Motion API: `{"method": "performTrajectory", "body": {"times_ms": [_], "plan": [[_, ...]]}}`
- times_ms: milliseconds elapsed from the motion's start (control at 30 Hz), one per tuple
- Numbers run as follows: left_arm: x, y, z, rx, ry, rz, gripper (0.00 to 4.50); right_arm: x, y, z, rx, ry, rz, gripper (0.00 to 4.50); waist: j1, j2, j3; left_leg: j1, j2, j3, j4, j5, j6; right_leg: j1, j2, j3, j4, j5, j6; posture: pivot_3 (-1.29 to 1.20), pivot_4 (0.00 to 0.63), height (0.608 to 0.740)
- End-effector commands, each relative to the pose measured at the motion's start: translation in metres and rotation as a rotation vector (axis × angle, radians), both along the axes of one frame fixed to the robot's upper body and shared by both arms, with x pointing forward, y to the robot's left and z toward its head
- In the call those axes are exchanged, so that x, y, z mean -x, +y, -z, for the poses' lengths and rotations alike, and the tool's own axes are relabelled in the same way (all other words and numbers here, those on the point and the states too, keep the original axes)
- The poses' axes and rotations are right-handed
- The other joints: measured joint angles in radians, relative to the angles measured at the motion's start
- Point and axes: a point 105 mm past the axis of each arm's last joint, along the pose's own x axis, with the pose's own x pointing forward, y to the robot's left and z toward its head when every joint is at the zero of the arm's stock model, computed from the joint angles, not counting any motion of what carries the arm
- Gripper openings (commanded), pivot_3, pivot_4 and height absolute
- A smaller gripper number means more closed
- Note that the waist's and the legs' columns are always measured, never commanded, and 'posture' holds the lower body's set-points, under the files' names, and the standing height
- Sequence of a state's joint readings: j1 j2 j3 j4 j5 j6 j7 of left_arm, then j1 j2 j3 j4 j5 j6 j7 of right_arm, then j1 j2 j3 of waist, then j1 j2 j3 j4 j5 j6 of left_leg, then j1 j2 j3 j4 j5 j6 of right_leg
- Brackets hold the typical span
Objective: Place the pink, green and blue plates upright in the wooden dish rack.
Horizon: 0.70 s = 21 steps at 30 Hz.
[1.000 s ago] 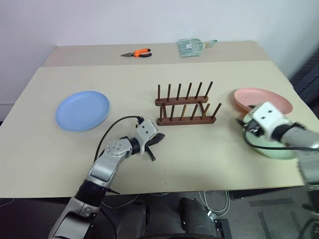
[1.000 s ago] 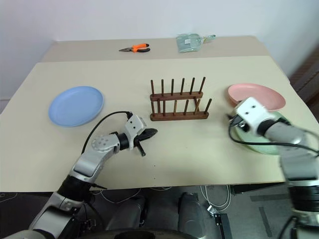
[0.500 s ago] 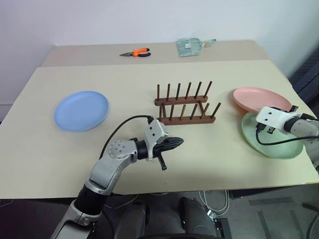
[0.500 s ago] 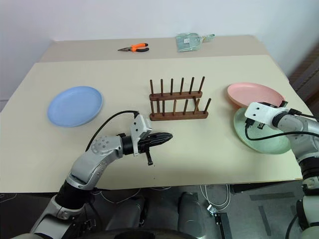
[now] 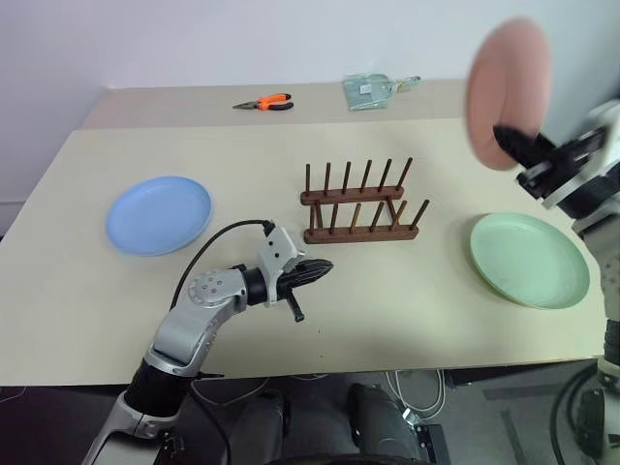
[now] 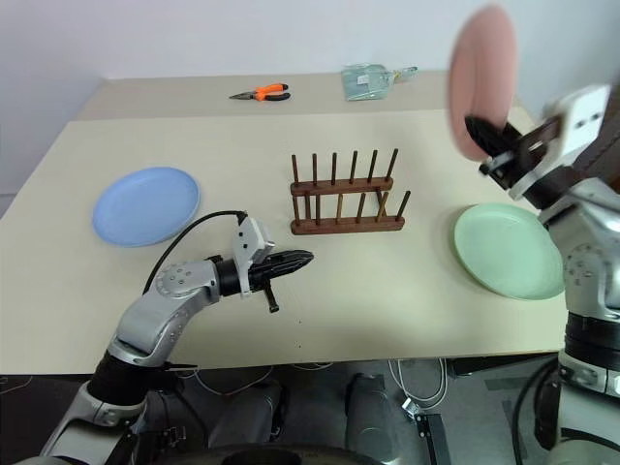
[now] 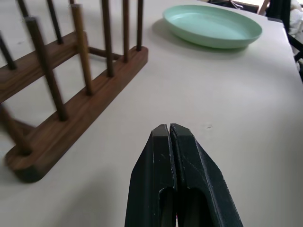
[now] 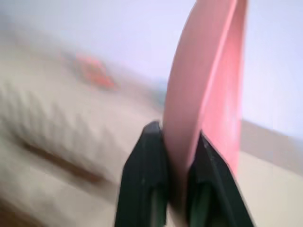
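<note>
One pink plate (image 5: 508, 94), pinched upright by the right gripper (image 8: 176, 156), probably wants lowering edge-first between rack (image 5: 360, 205) pegs, while the left gripper (image 7: 170, 137) idles closed.

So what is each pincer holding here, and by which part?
Right pincer clamps the pink plate by its lower rim, lifted upright. Left pincer is shut, holding nothing.

The pink plate (image 5: 508, 92) is smeared by motion in the head views, its rim soft, and in the right wrist view its top runs past the picture's edge while its lower rim is hidden between the jaws of the right gripper (image 8: 177, 156). Behind it there, the desk (image 8: 42, 127) and an orange thing (image 8: 92, 71) are blurred beyond telling. In the left wrist view the wooden dish rack (image 7: 66, 94) is cut off at the edge, some of its peg tops out of sight.
</note>
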<state>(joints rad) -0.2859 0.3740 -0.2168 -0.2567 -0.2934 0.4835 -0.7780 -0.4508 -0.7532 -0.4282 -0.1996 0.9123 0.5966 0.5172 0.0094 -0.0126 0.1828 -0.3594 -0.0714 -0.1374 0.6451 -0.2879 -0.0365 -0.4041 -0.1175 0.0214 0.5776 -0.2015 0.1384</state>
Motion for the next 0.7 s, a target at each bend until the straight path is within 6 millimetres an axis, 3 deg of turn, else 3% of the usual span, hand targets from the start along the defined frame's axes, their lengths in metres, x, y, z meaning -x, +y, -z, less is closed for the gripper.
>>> {"method": "performTrajectory", "body": {"times_ms": [33, 467, 500, 600, 700], "plan": [[-0.002, 0.002, -0.015, 0.029, -0.055, 0.011, 0.00, 0.011, 0.017, -0.004, -0.132, 0.093, -0.105, 0.03, 0.006, -0.001, 0.000, 0.000, 0.000, 0.000, 0.000, 0.000, 0.000, 0.000, 0.000, 0.000, 0.000, 0.000, 0.000, 0.00, 0.150, 0.740], [0.002, 0.002, -0.014, 0.030, -0.063, 0.010, 0.00, -0.012, 0.029, 0.031, -0.213, 0.320, -0.033, 0.03, 0.003, -0.001, 0.000, -0.010, -0.001, 0.003, 0.002, 0.000, 0.000, -0.009, 0.000, -0.002, 0.000, 0.003, -0.004, 0.00, 0.150, 0.740], [0.002, 0.002, -0.014, 0.030, -0.063, 0.009, 0.00, -0.013, 0.030, 0.030, -0.225, 0.323, -0.037, 0.82, 0.003, -0.001, 0.000, -0.010, -0.001, 0.003, 0.003, 0.000, 0.000, -0.008, 0.000, -0.002, 0.000, 0.003, -0.004, 0.00, 0.150, 0.740], [0.002, 0.002, -0.013, 0.025, -0.065, 0.009, 0.00, -0.013, 0.030, 0.025, -0.168, 0.282, -0.004, 2.09, 0.003, -0.001, 0.000, -0.010, -0.001, 0.003, 0.003, 0.000, 0.000, -0.009, 0.000, -0.002, 0.000, 0.003, -0.004, 0.00, 0.150, 0.740], [0.004, 0.000, -0.011, 0.019, -0.062, 0.019, 0.00, -0.016, -0.004, 0.004, -0.131, 0.119, 0.183, 3.58, 0.005, -0.001, 0.000, -0.011, -0.001, 0.003, 0.002, 0.000, 0.000, -0.009, 0.000, -0.002, 0.000, 0.004, -0.004, 0.00, 0.150, 0.740]]}}
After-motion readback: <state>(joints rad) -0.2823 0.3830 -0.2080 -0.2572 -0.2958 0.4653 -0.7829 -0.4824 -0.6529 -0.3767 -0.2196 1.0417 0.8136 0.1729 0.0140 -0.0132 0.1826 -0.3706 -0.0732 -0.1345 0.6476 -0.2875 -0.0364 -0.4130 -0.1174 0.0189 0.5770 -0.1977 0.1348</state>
